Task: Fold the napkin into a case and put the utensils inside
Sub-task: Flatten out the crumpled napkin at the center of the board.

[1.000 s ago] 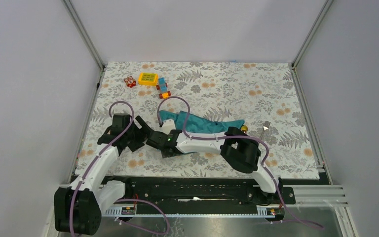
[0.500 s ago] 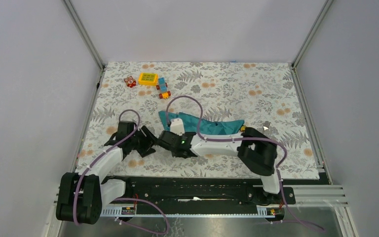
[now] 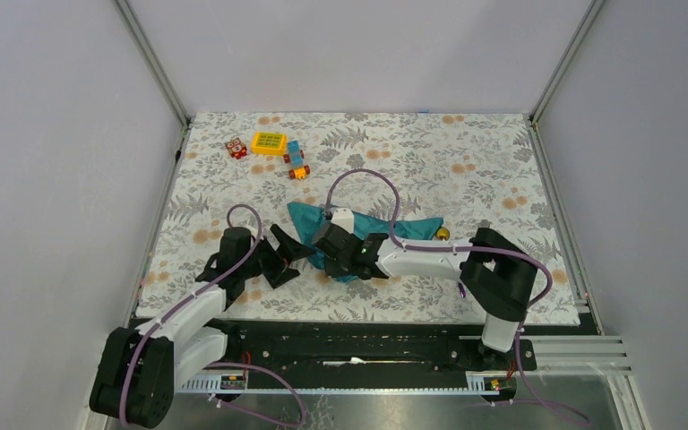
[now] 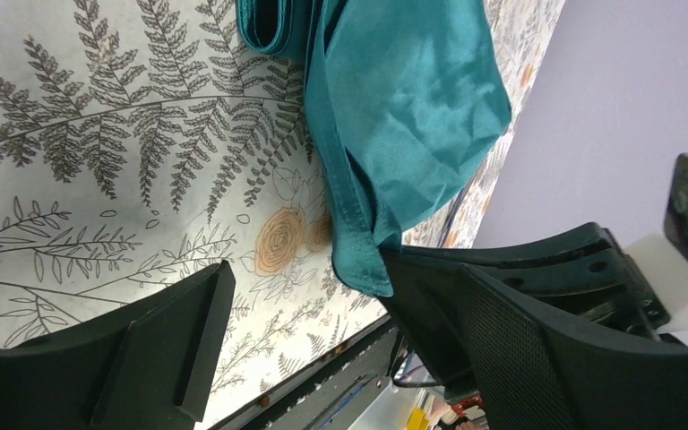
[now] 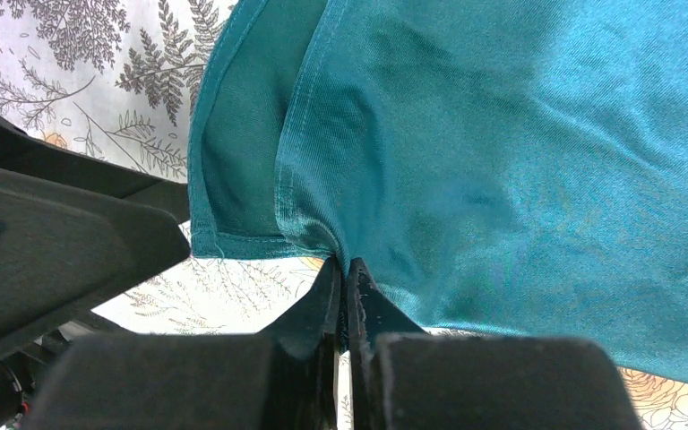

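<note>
Napkin (image 3: 405, 229), top view: dark teal, bunched, mid-frame on the fern-print worktop (image 3: 466, 170). The right tool (image 3: 333, 244) sits on its lower-left end. The left tool (image 3: 292, 254) is just left of the cloth, released, jaws spread. A small golden utensil head (image 3: 442, 234) shows at the napkin's right tip; the rest of the cutlery can't be made out. Toy blocks (image 3: 270, 143) are at upper left, close together.

Left wrist view: the napkin (image 4: 403, 98) hangs from the upper middle, a folded roll at the top edge, its hemmed corner dropping to mid-frame. The left tool (image 4: 340, 358) is wide open and holds nothing. The right tool (image 4: 520, 264) meets the cloth corner at centre right.

Right wrist view: the napkin (image 5: 520, 161) fills most of the frame, two layers showing at left. The right tool (image 5: 345, 305) is clenched, with the cloth edge pinched between its fingers. The left tool's black body (image 5: 45, 242) is at left.
</note>
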You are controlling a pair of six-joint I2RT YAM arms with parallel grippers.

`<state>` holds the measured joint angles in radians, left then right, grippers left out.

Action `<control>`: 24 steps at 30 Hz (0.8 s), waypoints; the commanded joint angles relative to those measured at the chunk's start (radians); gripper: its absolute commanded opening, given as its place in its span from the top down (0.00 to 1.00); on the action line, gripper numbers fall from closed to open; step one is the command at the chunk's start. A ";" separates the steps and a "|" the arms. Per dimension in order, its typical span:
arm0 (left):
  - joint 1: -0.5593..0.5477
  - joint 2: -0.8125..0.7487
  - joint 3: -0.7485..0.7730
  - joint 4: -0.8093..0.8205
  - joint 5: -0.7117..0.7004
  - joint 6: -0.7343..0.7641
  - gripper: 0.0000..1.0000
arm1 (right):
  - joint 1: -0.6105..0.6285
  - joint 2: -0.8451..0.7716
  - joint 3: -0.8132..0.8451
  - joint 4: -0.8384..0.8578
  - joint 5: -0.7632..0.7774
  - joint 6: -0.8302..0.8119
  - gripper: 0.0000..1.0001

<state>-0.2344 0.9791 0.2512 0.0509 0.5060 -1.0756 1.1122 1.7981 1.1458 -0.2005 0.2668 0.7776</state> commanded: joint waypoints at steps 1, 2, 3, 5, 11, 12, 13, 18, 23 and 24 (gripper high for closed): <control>-0.011 -0.046 -0.028 0.068 -0.064 -0.059 0.03 | -0.009 -0.045 -0.010 0.053 -0.035 -0.008 1.00; -0.011 -0.049 -0.030 0.086 -0.064 -0.061 0.03 | -0.011 -0.046 -0.011 0.056 -0.042 -0.009 1.00; -0.012 -0.038 -0.025 0.103 -0.053 -0.055 0.04 | -0.011 -0.048 -0.013 0.058 -0.047 -0.008 1.00; -0.013 0.013 0.008 0.117 -0.015 -0.034 0.12 | -0.012 -0.054 -0.019 0.068 -0.053 -0.004 1.00; -0.019 0.078 0.021 0.160 0.006 -0.020 0.48 | -0.014 -0.054 -0.017 0.072 -0.060 -0.005 0.95; -0.019 0.075 0.018 0.161 0.004 -0.019 0.61 | -0.014 -0.055 -0.018 0.071 -0.057 -0.007 0.90; -0.020 0.073 0.017 0.154 -0.003 -0.015 0.76 | -0.015 -0.055 -0.020 0.072 -0.052 -0.016 0.85; -0.020 0.058 0.009 0.123 -0.034 0.006 1.00 | -0.015 -0.019 0.024 0.026 -0.017 -0.136 0.46; -0.019 0.060 0.003 0.132 -0.022 0.012 1.00 | -0.014 0.057 0.126 -0.036 -0.015 -0.183 0.36; -0.020 0.058 0.002 0.129 -0.023 0.014 1.00 | -0.014 0.070 0.146 -0.049 -0.019 -0.177 0.35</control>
<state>-0.2508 1.0554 0.2466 0.1318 0.4854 -1.0882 1.1049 1.8194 1.1927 -0.2031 0.2234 0.6498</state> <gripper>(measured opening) 0.016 0.638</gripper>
